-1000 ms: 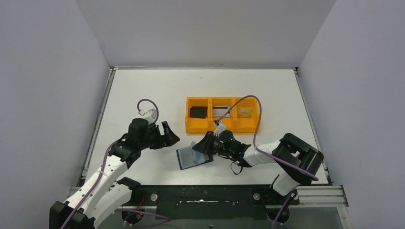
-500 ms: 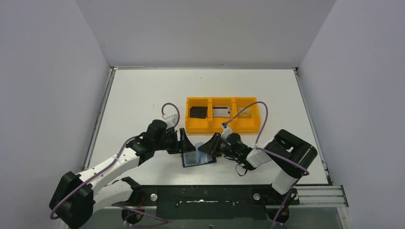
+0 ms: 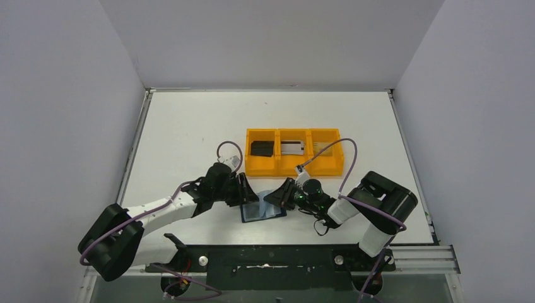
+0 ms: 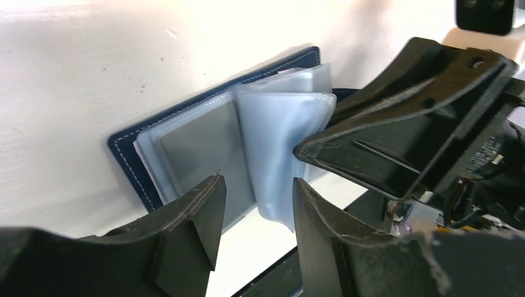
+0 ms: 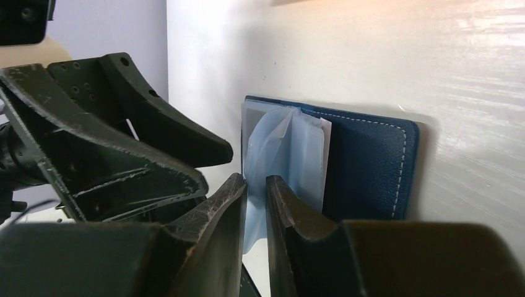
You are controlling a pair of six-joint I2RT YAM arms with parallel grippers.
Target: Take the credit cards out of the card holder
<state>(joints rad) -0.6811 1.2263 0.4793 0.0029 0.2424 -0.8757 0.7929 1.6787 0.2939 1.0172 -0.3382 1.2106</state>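
The navy card holder (image 3: 260, 211) lies open on the table in front of the tray. Its blue-grey pocket leaves (image 4: 282, 136) stand up from the spine. My right gripper (image 3: 276, 195) is closed on one raised pocket leaf (image 5: 263, 148), which sits between its jaws (image 5: 255, 182). My left gripper (image 3: 247, 192) is open at the holder's left edge, its jaws (image 4: 257, 185) apart over the left page (image 4: 198, 151). That page shows a flat grey face; I cannot tell whether a card is inside. A black card (image 3: 261, 148), a silver card (image 3: 292, 148) and a tan card (image 3: 324, 149) lie in the tray.
The orange three-compartment tray (image 3: 294, 168) stands just behind the holder. Both grippers are close together over the holder, almost touching. The table's front edge and the black base rail (image 3: 271, 259) are just below.
My left arm has swung right from the open table to the holder's left edge. My right gripper has shifted slightly right with the pocket leaf; the holder slid a little right.
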